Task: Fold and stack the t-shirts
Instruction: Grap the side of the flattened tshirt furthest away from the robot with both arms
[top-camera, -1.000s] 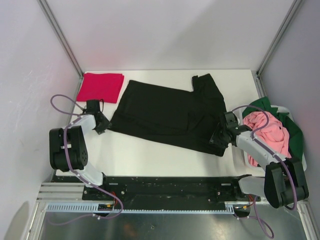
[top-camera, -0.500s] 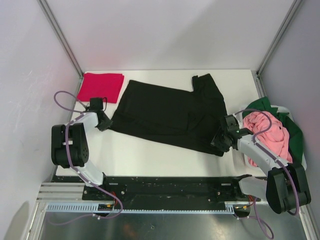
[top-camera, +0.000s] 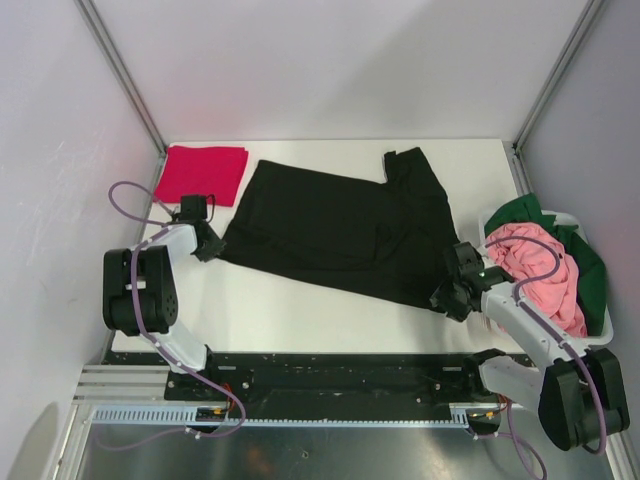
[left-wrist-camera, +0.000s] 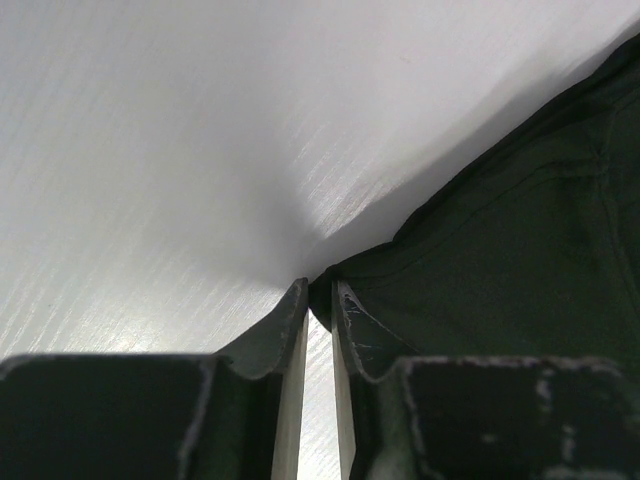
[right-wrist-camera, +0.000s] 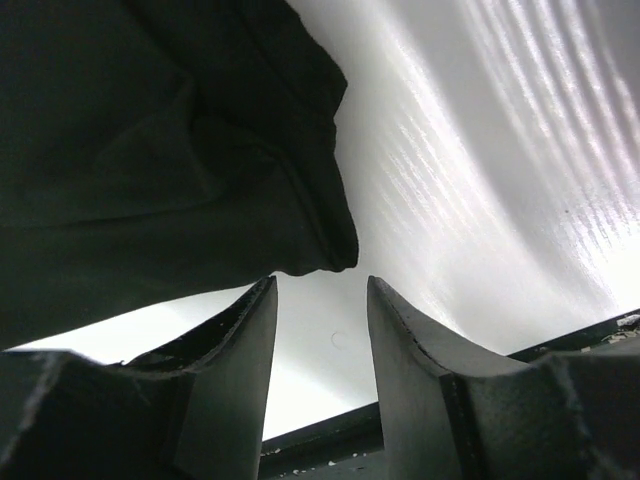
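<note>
A black t-shirt (top-camera: 340, 230) lies spread flat across the middle of the table. My left gripper (top-camera: 208, 250) is at its left near corner. In the left wrist view its jaws (left-wrist-camera: 320, 295) stand nearly together, pinching the corner of the black t-shirt (left-wrist-camera: 500, 260) between the tips. My right gripper (top-camera: 445, 298) is low at the shirt's right near corner. It is open (right-wrist-camera: 320, 285), with the black hem (right-wrist-camera: 150, 150) just beyond the tips and nothing between them. A crimson t-shirt (top-camera: 202, 173) lies folded at the back left.
A white basket (top-camera: 484, 222) at the right edge holds a pink t-shirt (top-camera: 540, 265) and a dark green one (top-camera: 525, 212), both crumpled. Bare white table (right-wrist-camera: 480, 180) runs along the near side. Metal frame posts rise at both back corners.
The left jaws have narrowed onto the black shirt's corner. The right gripper has slid toward the near right edge, off the hem, and its jaws have widened slightly.
</note>
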